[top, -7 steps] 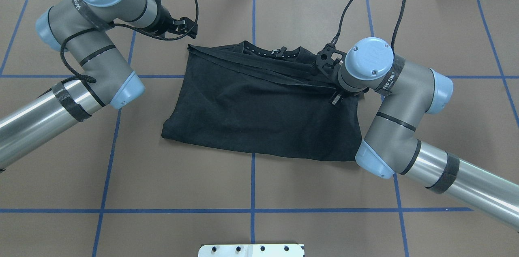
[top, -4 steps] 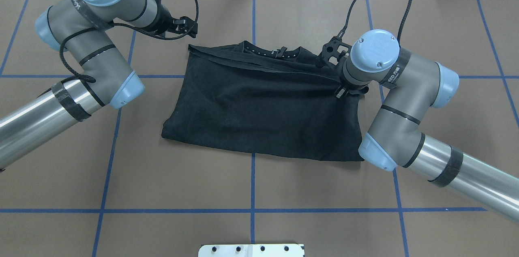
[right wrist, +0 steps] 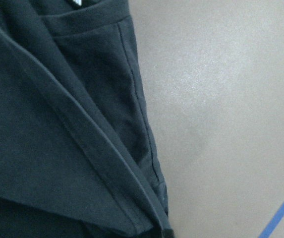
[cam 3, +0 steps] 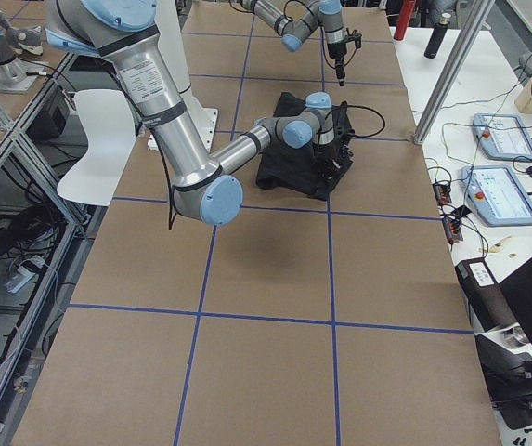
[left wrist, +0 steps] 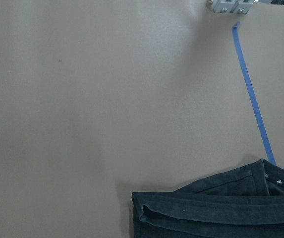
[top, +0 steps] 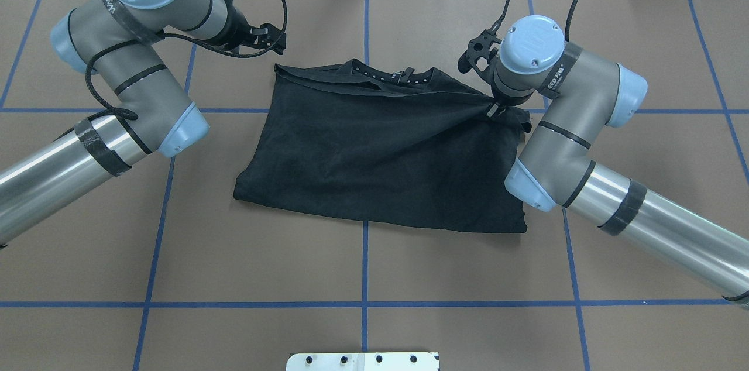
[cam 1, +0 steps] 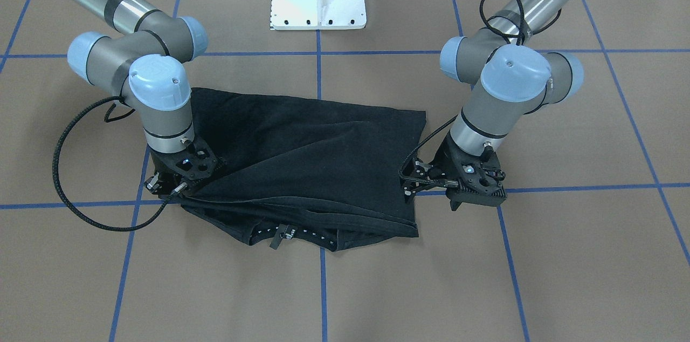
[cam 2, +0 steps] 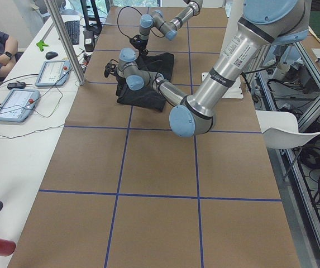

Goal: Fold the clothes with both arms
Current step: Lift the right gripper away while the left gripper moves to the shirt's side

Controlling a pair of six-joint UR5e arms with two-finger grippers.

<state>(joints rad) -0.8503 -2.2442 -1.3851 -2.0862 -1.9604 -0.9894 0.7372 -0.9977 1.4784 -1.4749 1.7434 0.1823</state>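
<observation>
My right gripper (top: pixel 495 111) is clamped on a pinch of black cloth at the right-hand end of the T-shirt (top: pixel 374 160). Creases fan out from that pinch across the top layer, and the wrist camera shows a hemmed edge running down towards the fingers. My left gripper (top: pixel 261 38) holds nothing. It hangs just off the shirt's far left corner, apart from the cloth, and its wrist camera sees only bare table (top: pixel 234 265) and that corner. Its jaws stand wide apart.

The shirt lies in the middle of the table across the centre blue tape line (top: pixel 364 265), with its collar and white-dotted neck tag (top: pixel 404 75) on the side away from me. No sleeves stick out and the print is hidden. A hemmed band runs aslant over the top from the left corner to my right pinch.

I judge that the first fold, hem up to the shoulders, is nearly done. The left corner is laid down, while the right one is not yet let go. What is left is to set that corner down, smooth out the slant, and then probably fold across once more.
</observation>
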